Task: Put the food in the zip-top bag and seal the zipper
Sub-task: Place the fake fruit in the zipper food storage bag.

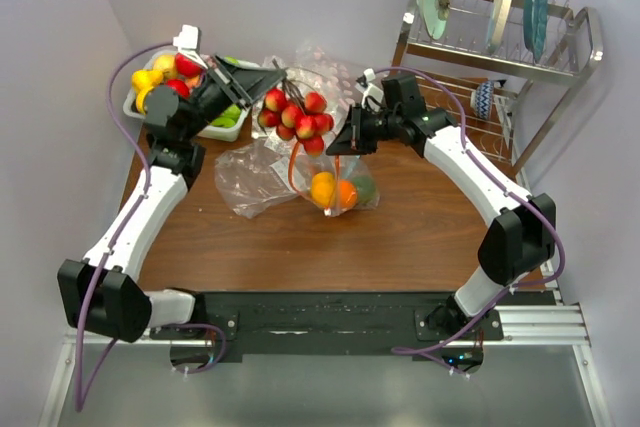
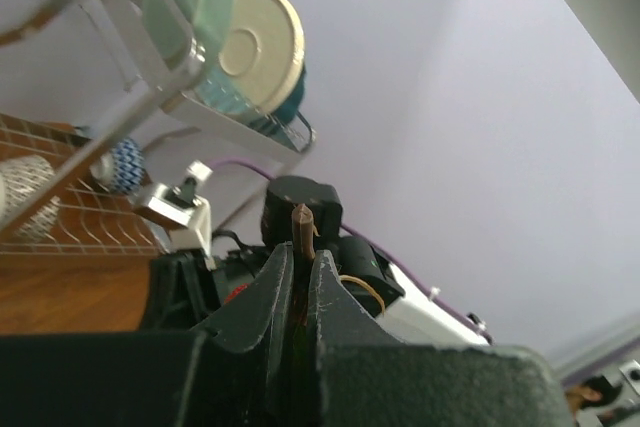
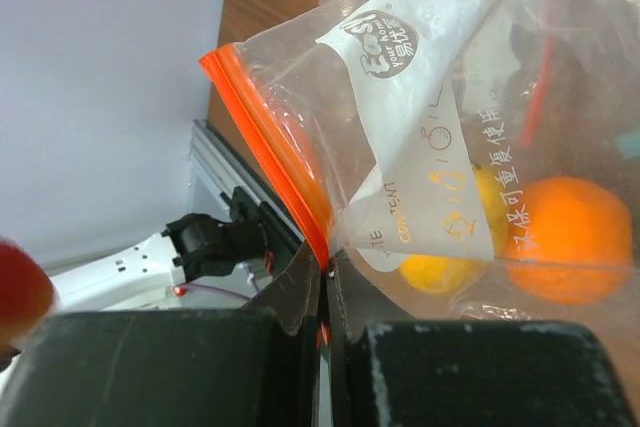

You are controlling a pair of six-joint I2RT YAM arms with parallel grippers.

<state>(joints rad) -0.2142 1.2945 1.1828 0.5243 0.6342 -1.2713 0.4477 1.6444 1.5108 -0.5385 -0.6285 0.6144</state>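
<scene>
My left gripper (image 1: 278,83) is shut on the brown stem (image 2: 303,230) of the red grape cluster (image 1: 296,113), which hangs in the air behind the zip-top bag (image 1: 340,192). In the left wrist view the stem pokes up between the closed jaws of that gripper (image 2: 298,253). My right gripper (image 1: 342,143) is shut on the orange-red zipper (image 3: 262,117) at one end of the bag's mouth, and the right wrist view shows it (image 3: 326,265) pinching the strip. Inside the bag (image 3: 420,57) lie an orange (image 3: 570,237) and a lemon (image 3: 448,269). Something green (image 1: 365,187) sits beside them.
A white tray (image 1: 132,104) with more toy fruit stands at the back left, under my left arm. A wire dish rack (image 1: 500,47) with plates fills the back right. Crinkly clear plastic (image 1: 250,179) lies on the table left of the bag.
</scene>
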